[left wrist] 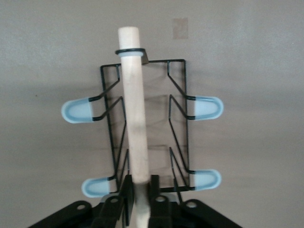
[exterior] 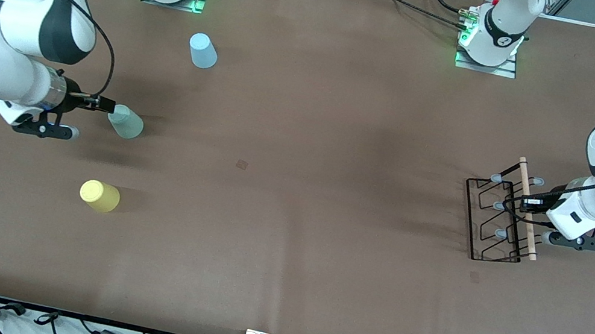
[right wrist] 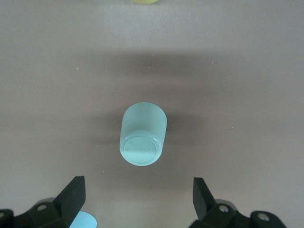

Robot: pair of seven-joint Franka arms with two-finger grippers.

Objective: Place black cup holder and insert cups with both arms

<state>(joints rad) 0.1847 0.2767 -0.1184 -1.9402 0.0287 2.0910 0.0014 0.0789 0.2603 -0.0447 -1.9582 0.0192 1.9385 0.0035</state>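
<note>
Left gripper [left wrist: 138,190] clenched its fingers around the black cup holder [exterior: 499,218]'s wooden rod [left wrist: 134,109]; lift level, I'd say. Right gripper [right wrist: 138,194] moved, fingers spread, sage green cup [right wrist: 142,134] between them.

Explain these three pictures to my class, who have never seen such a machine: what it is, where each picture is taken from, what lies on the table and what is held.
Two white robot arms work at a brown table. The wide picture looks down from a high camera facing them; the other two come from cameras on each arm's wrist.

The left arm's tool is shut on the wooden rod of a black wire cup holder at its end of the table.

The right arm's tool is open over a green cup. A yellow cup lies nearer the high camera, a blue cup farther away. None is in the rack yet.
</note>
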